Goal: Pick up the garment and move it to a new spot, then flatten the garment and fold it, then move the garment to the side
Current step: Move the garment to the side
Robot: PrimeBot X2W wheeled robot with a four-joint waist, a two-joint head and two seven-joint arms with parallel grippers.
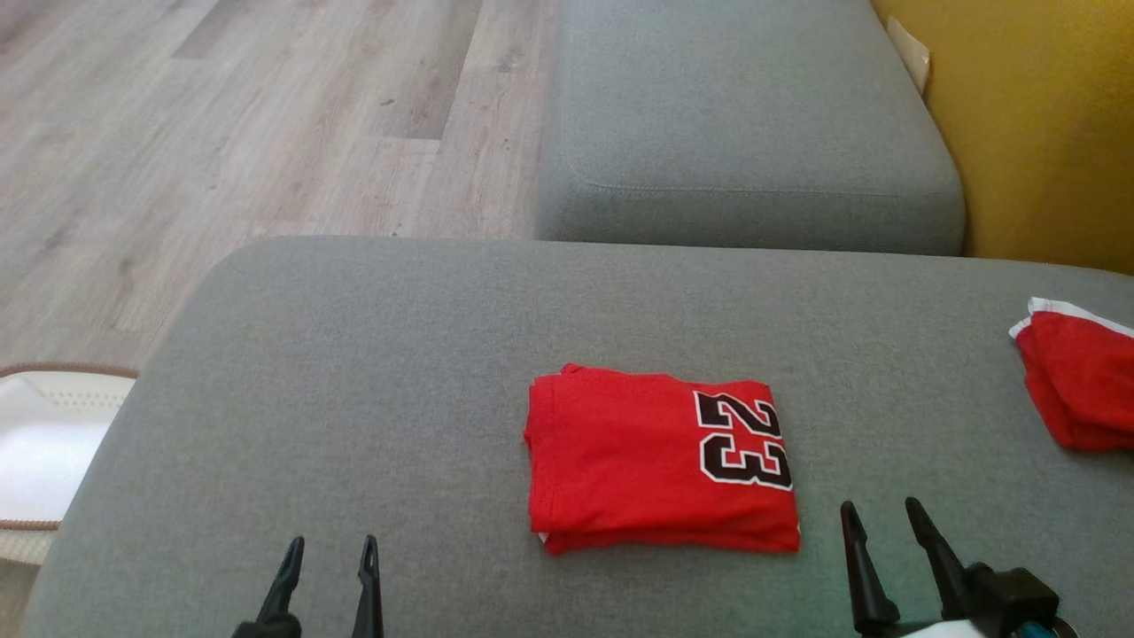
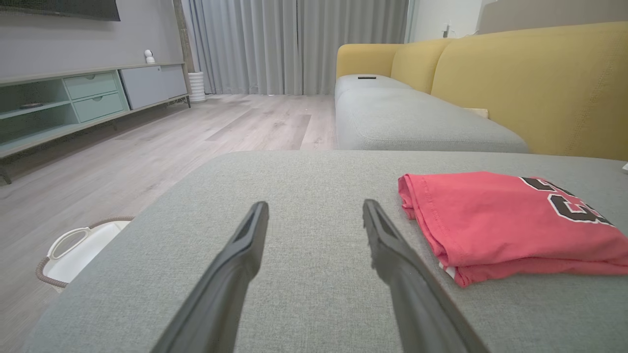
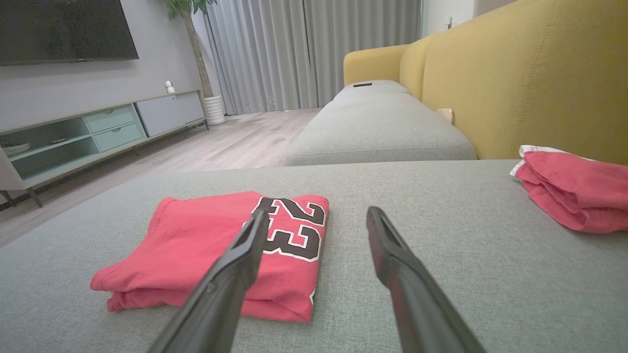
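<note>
A red garment with a black "23" lies folded into a neat rectangle on the grey sofa cushion. It also shows in the left wrist view and the right wrist view. My left gripper stands open near the cushion's front edge, well left of the garment, fingers apart with nothing between them. My right gripper is open just right of the garment's near corner, empty, hovering above the cushion.
A second red garment with white trim lies bunched at the cushion's right edge. Another grey seat cushion extends beyond, with a yellow backrest on the right. A white basket stands on the wooden floor at the left.
</note>
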